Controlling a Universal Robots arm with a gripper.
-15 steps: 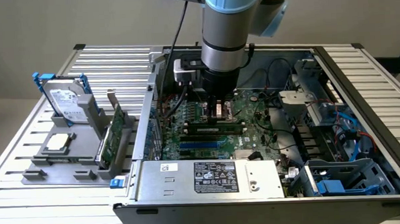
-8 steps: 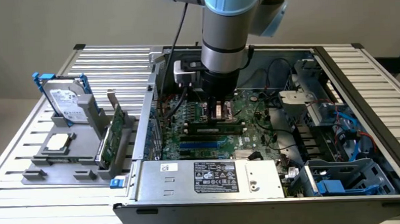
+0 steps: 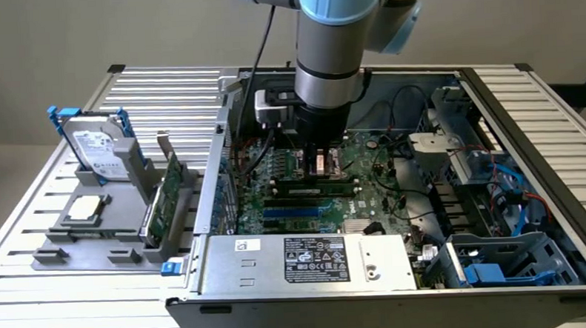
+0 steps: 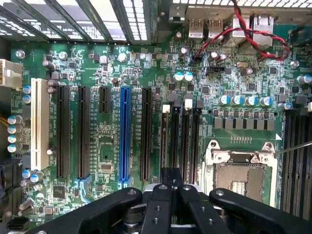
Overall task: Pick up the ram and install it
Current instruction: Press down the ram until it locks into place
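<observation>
Gripper (image 4: 171,187) lowered inside the computer case (image 3: 397,282), fingers (image 4: 170,178) pinched together just over the motherboard's memory slots (image 4: 180,141), apparently for pressing the ram (image 3: 309,184) home.

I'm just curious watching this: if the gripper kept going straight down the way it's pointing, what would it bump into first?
Most likely the gripper, its fingers shut, would meet the narrow black memory slots on the green motherboard directly beneath it, beside the metal processor socket. How near it already is cannot be judged.
</observation>
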